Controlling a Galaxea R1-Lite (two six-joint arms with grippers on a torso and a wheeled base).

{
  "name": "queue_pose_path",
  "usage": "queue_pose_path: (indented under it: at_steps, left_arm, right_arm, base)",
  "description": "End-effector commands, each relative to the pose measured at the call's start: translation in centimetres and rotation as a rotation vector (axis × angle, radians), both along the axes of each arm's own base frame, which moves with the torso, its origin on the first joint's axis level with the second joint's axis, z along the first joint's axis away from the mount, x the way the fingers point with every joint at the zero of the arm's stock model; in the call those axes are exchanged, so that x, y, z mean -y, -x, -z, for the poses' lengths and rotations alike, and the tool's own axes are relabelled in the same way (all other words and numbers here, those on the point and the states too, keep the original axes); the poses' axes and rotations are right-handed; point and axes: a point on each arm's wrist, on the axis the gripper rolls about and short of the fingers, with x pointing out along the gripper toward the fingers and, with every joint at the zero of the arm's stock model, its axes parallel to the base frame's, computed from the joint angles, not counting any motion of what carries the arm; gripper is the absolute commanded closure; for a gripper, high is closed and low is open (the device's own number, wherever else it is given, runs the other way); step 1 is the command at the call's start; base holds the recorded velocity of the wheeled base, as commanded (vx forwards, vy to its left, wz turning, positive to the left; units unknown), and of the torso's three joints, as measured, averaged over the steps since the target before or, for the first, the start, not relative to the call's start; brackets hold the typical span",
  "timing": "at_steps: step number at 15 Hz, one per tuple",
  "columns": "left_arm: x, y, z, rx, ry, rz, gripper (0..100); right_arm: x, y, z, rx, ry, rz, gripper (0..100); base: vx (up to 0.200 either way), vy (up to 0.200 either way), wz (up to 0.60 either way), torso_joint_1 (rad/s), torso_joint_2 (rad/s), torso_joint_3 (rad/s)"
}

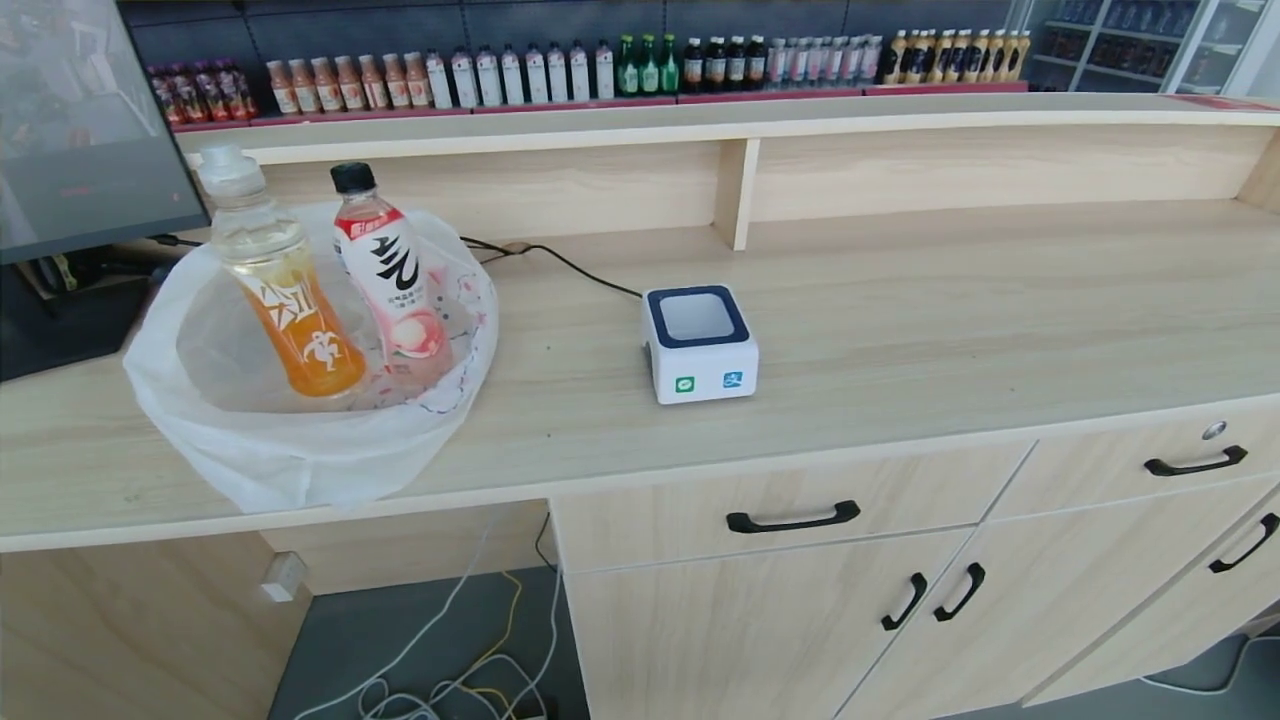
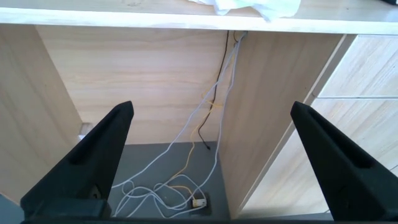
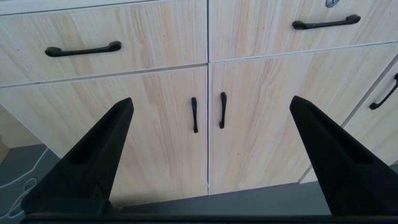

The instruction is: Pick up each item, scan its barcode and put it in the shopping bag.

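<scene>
- Shopping bag (image 1: 300,450): translucent white.
- Tall bottle (image 1: 290,310): orange drink, white figure on the label, clear cap.
- Second bottle (image 1: 395,290): black cap, red band, white label with a black brushstroke, pink below.
- Scanner (image 1: 700,365): white, navy-framed top, green and blue icons.
- Counter (image 1: 900,330): pale wood grain.
- Drawer handles (image 1: 793,520): black.

Bright, even light covers the countertop (image 1: 950,320); shadows on it are soft. The monitor (image 1: 80,110) carries pale glare. Counter edges bow near my head view's borders. My left fingers (image 2: 93,168) show as black silhouettes.
</scene>
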Motion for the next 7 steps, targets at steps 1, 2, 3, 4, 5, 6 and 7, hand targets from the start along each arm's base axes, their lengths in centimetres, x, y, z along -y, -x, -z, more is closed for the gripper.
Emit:
queue_pose_path:
  at_steps: [1, 2, 3, 4, 5, 6, 7]
  left_arm:
    - [0.00, 0.00, 0.00, 0.000, 0.000, 0.000, 0]
    - [0.00, 0.00, 0.00, 0.000, 0.000, 0.000, 0]
    - [0.00, 0.00, 0.00, 0.000, 0.000, 0.000, 0]
    - [0.00, 0.00, 0.00, 0.000, 0.000, 0.000, 0]
    - [0.00, 0.00, 0.00, 0.000, 0.000, 0.001, 0]
    - [0.00, 0.00, 0.00, 0.000, 0.000, 0.001, 0]
    - [0.00, 0.00, 0.00, 0.000, 0.000, 0.001, 0]
  right_arm:
    - [0.00, 0.00, -0.01, 0.001, -0.001, 0.000, 0]
    - [0.00, 0.00, -0.01, 0.001, 0.001, 0.000, 0]
    - [0.00, 0.00, -0.01, 0.001, 0.001, 0.000, 0]
    - [0.00, 0.00, -0.01, 0.001, 0.002, 0.000, 0]
    - [0.00, 0.00, -0.01, 0.001, 0.002, 0.000, 0]
    - [0.00, 0.00, -0.01, 0.001, 0.002, 0.000, 0]
    - [0.00, 0.00, -0.01, 0.001, 0.002, 0.000, 0]
  base:
    - [0.000, 0.000, 0.00, 0.000, 0.00, 0.000]
    - [0.000, 0.000, 0.00, 0.000, 0.00, 0.000]
    - [0.000, 0.000, 0.00, 0.000, 0.00, 0.000]
    - [0.000, 0.000, 0.00, 0.000, 0.00, 0.000]
    - [0.000, 0.000, 0.00, 0.000, 0.00, 0.000]
    - [0.000, 0.000, 0.00, 0.000, 0.00, 0.000]
    - [0.000, 0.000, 0.00, 0.000, 0.00, 0.000]
